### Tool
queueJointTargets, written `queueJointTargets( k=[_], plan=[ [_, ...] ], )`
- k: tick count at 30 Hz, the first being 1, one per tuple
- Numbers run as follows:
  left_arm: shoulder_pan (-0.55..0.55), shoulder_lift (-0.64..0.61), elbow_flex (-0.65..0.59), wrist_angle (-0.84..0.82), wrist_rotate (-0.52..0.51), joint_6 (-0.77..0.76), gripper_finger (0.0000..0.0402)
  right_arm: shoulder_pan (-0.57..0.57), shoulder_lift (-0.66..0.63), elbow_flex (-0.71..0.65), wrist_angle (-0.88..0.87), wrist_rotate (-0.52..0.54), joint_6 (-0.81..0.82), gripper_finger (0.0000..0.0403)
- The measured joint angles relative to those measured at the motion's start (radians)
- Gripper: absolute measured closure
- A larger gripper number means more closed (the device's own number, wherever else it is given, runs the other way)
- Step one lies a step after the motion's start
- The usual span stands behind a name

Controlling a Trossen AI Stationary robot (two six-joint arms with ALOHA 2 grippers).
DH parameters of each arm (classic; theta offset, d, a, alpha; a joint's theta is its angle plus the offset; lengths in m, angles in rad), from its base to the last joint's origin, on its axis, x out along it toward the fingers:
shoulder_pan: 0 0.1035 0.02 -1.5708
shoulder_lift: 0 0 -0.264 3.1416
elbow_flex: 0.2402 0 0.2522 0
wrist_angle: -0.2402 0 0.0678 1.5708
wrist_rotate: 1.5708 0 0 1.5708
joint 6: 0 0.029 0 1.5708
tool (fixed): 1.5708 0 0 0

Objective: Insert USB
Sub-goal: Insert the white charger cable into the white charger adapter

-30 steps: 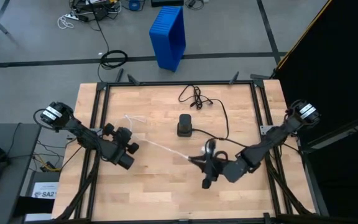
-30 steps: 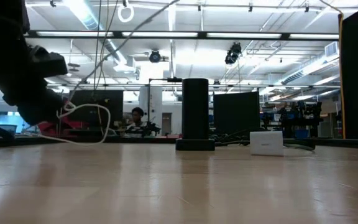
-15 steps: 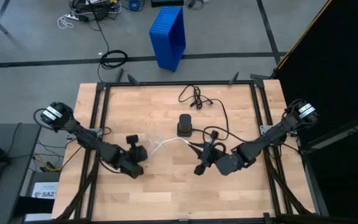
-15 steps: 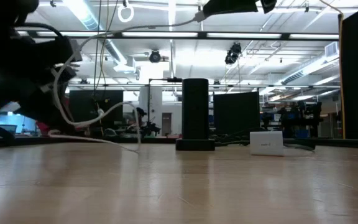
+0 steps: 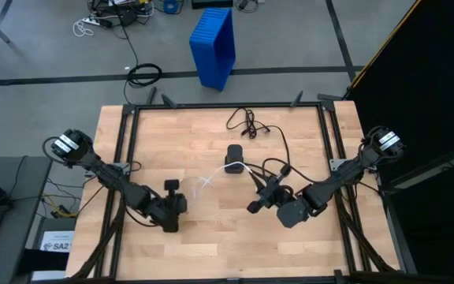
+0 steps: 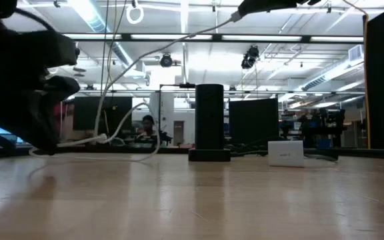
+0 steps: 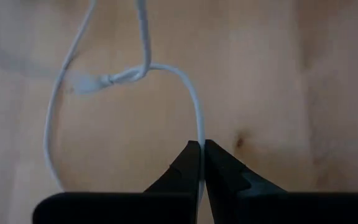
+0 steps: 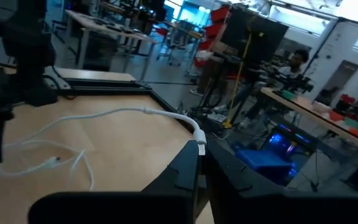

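Note:
The USB is a thin white cable strung between my two grippers, near the middle of the table. My left gripper is shut on a strand of it and tips down close over the wood. My right gripper is shut on one thick plug end, held level high above the table beside the black box. From there the cable slopes down in the low view to slack loops on the wood. A small plug shows on a loop ahead of my left fingers. My left gripper pinches a single strand of the cable between its two fingertips, slanting down from above. Beyond the fingers the strand arcs away slack and crosses another strand. My right gripper pinches the cable's thick white plug end at its fingertips, coming in level. That end is lifted clear of the table, and the cable runs on ahead of the fingers and sags to the wood.
The black box stands upright at the table's middle, its black cord coiled toward the far edge. A small white box shows beside it in the low view. A blue bin stands on the floor beyond the table.
My left gripper has moved toward the table's right and near side and tipped downward, rolling as it went. My right gripper has swung its fingers toward the far edge, nearer the black box. The cable, drawn straight a second ago, now hangs slack with loops on the wood.

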Motion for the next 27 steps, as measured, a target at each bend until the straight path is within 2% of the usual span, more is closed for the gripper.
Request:
queueJointTargets(
  k=[5, 9, 13, 21, 25, 27],
  plan=[
    [-0.001, 0.0, 0.0, 0.265, 0.012, 0.283, 0.0401, -0.057, 0.0, 0.0, -0.002, -0.215, 0.07, 0.0403],
    [0.0, 0.0, 0.0, 0.332, 0.01, 0.358, 0.0401, -0.094, 0.0, -0.005, -0.01, -0.323, 0.119, 0.0403],
    [-0.005, 0.0, 0.0, 0.333, 0.017, 0.369, 0.0401, -0.098, 0.0, -0.022, -0.01, -0.33, 0.133, 0.0403],
    [-0.04, 0.0, 0.0, 0.449, 0.008, 0.499, 0.0401, -0.105, 0.0, -0.024, -0.023, -0.322, 0.141, 0.0403],
    [-0.078, -0.022, 0.003, 0.411, -0.121, 0.513, 0.0401, -0.098, 0.0, -0.024, -0.056, -0.263, 0.14, 0.0403],
    [-0.106, -0.05, 0.003, 0.374, -0.225, 0.497, 0.0401, -0.081, 0.0, -0.024, -0.056, -0.213, 0.126, 0.0403]
  ],
)
